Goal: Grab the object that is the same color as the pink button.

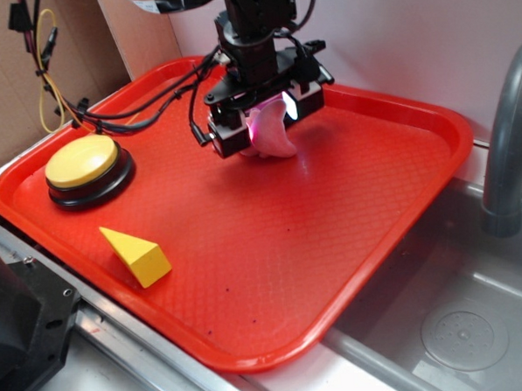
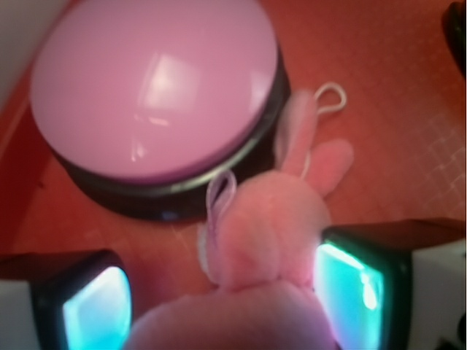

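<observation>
The pink plush toy (image 2: 266,226) sits between my gripper's (image 2: 226,292) two lit pads, body filling the gap and head against the right pad (image 2: 350,288). Its ears and pale loop point toward the pink button (image 2: 153,84), a lilac dome on a black base just beyond it. In the exterior view the gripper (image 1: 266,125) is low over the red tray (image 1: 399,153) at the back, shut on the toy (image 1: 274,135), whose lower end reaches the tray. The pink button is hidden behind the gripper there.
A yellow-domed button (image 1: 84,165) on a black base stands at the tray's left. A yellow wedge block (image 1: 137,254) lies at the front left. Cables (image 1: 143,110) run across the back-left rim. A grey faucet (image 1: 508,139) and sink are to the right.
</observation>
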`<move>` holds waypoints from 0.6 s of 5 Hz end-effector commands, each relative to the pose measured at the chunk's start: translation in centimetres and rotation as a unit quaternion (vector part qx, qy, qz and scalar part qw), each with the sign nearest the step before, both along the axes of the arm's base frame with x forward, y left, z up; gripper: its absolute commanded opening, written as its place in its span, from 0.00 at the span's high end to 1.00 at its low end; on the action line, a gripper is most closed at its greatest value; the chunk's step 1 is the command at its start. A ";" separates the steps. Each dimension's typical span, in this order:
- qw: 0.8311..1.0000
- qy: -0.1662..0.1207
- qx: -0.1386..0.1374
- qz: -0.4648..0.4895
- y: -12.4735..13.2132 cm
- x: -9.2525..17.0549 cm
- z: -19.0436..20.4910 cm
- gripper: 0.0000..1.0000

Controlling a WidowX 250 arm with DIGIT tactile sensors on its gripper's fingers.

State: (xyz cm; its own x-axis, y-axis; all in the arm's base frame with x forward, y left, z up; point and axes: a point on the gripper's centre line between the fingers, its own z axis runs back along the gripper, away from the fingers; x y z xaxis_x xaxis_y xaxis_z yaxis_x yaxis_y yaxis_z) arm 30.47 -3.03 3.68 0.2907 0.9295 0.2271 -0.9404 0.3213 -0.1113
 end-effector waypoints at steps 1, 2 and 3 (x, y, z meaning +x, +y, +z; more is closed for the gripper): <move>1.000 -0.017 0.005 -0.001 1.4 -0.1 0.5 1.00; 1.000 -0.018 0.008 -0.005 1.4 -0.1 0.5 1.00; 0.999 -0.022 0.016 -0.043 1.3 -0.3 1.8 1.00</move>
State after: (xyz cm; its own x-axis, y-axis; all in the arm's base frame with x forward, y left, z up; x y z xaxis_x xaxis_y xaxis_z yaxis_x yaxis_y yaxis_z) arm 29.63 -2.96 3.35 0.3752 0.8913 0.2545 -0.9106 0.4058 -0.0787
